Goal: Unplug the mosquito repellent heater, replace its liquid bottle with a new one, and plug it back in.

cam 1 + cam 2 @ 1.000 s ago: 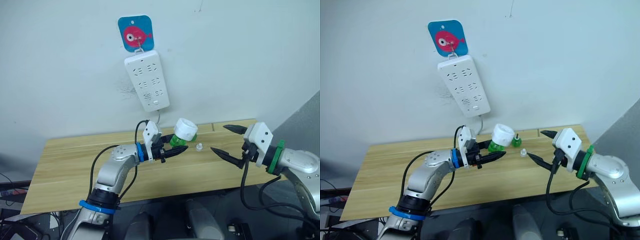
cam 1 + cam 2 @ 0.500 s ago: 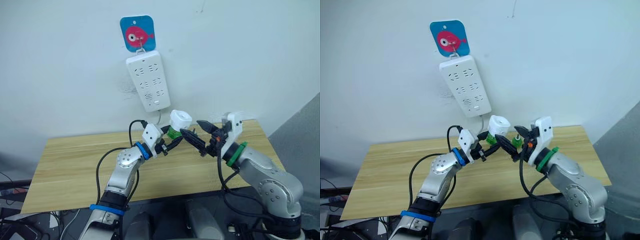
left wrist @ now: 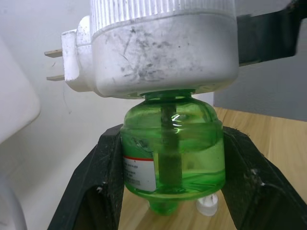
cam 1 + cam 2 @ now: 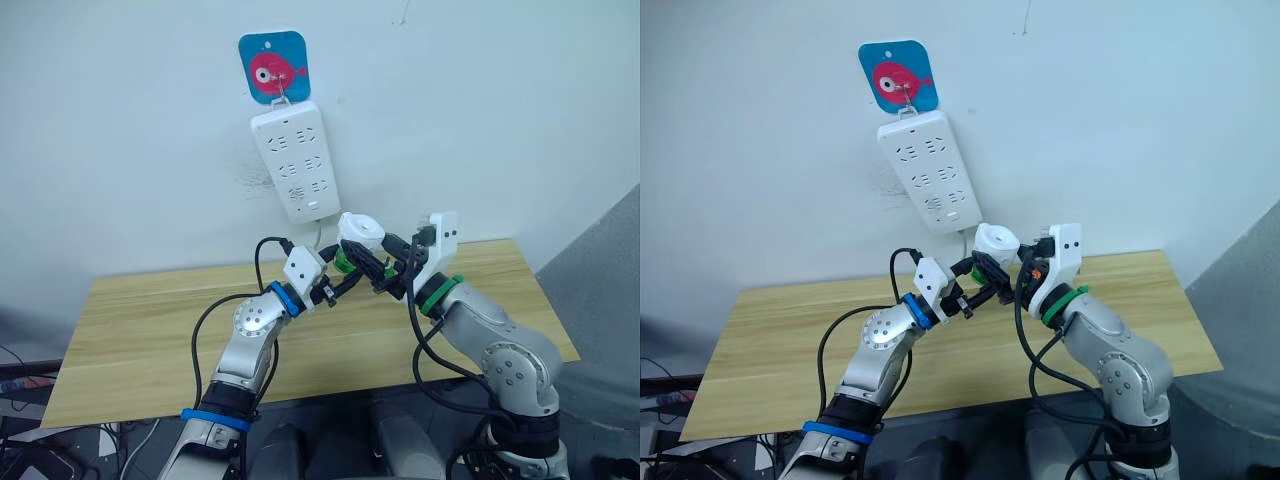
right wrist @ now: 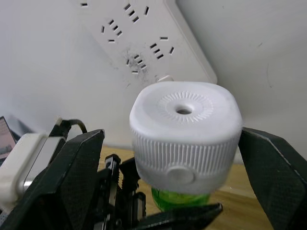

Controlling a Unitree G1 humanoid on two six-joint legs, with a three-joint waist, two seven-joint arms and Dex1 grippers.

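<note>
Left wrist view: left hand (image 3: 172, 187) grasps bottle (image 3: 172, 153); heater (image 3: 158, 48) top cut off.

We see the mosquito repellent heater (image 3: 163, 52) as scuffed matt white plastic with a ribbed band and bare metal prongs. Its bottle (image 3: 172, 148) looks like glossy clear green plastic, and the table (image 4: 150, 330) is pale matt wood.

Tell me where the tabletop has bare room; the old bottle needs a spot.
The light wooden table is bare left of the left arm, and at its right end. It is crowded mid-table below the white power strip, where both grippers meet around the white heater and green bottle.
</note>
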